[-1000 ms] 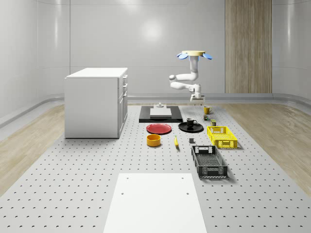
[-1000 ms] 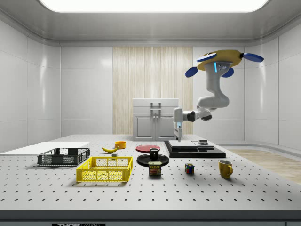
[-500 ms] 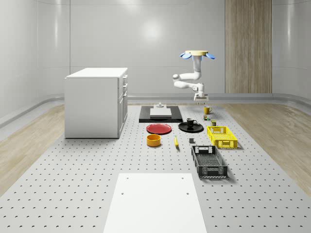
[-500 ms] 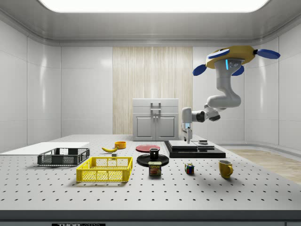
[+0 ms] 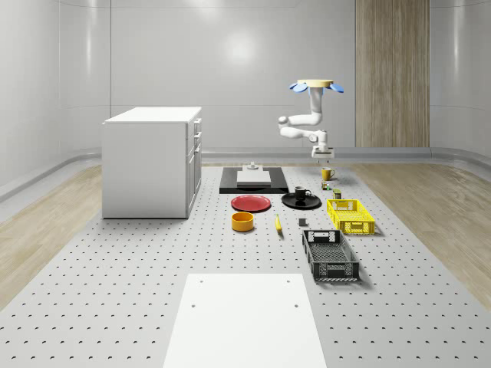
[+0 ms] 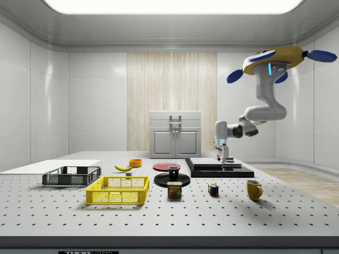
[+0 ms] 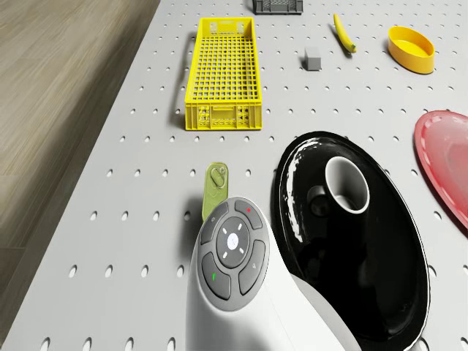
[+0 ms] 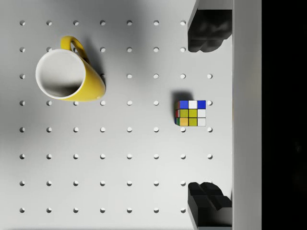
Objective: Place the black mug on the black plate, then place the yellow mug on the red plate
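Note:
The black mug (image 5: 301, 192) stands on the black plate (image 5: 310, 205), seen close in the drone view as the mug (image 7: 344, 186) on the plate (image 7: 380, 248). Beside it lies the bare red plate (image 5: 252, 203). The yellow mug (image 5: 327, 174) stands upright on the table at the far right; in the side view the mug (image 6: 254, 189) is right of the Rubik's cube (image 6: 213, 189). The drone (image 6: 278, 55) hovers high above this corner. My gripper (image 8: 207, 117) hangs open, well above the table, roughly over the cube (image 8: 192, 113), with the yellow mug (image 8: 72, 76) off to one side.
A yellow crate (image 5: 350, 215), a black crate (image 5: 330, 255), a can (image 6: 175, 189), a banana (image 5: 278, 223) and a yellow bowl (image 5: 243, 221) sit on the pegboard table. A black platform (image 5: 253, 181) and a white cabinet (image 5: 152, 161) stand further left.
The drone and arm have moved toward the right of both fixed views, carrying the gripper away from the black plate toward the yellow mug. Nothing on the table has moved.

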You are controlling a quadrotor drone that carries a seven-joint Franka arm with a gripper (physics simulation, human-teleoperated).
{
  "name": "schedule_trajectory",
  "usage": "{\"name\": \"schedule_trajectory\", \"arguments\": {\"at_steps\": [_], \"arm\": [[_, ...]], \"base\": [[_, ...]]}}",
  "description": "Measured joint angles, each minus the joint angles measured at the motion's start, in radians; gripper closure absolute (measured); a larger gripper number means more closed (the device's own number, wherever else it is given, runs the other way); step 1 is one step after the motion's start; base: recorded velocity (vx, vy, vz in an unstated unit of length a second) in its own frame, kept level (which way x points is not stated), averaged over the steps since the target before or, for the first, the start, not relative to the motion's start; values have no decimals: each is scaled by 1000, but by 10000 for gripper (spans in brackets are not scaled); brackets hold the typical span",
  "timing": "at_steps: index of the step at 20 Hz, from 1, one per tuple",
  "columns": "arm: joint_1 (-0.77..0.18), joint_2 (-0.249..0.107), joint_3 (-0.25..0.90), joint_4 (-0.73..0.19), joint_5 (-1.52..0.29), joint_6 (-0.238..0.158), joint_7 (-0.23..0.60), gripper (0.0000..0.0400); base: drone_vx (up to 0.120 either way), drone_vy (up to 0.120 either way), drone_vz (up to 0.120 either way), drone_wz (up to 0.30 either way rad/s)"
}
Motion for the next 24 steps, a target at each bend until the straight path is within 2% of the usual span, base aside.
{"name": "schedule_trajectory", "arguments": {"at_steps": [19,24], "arm": [[0,-1,0,0,0,1,0,0],[0,-1,0,0,0,1,0,0]], "base": [[-120,4,0,0],[-120,0,-112,0]]}}
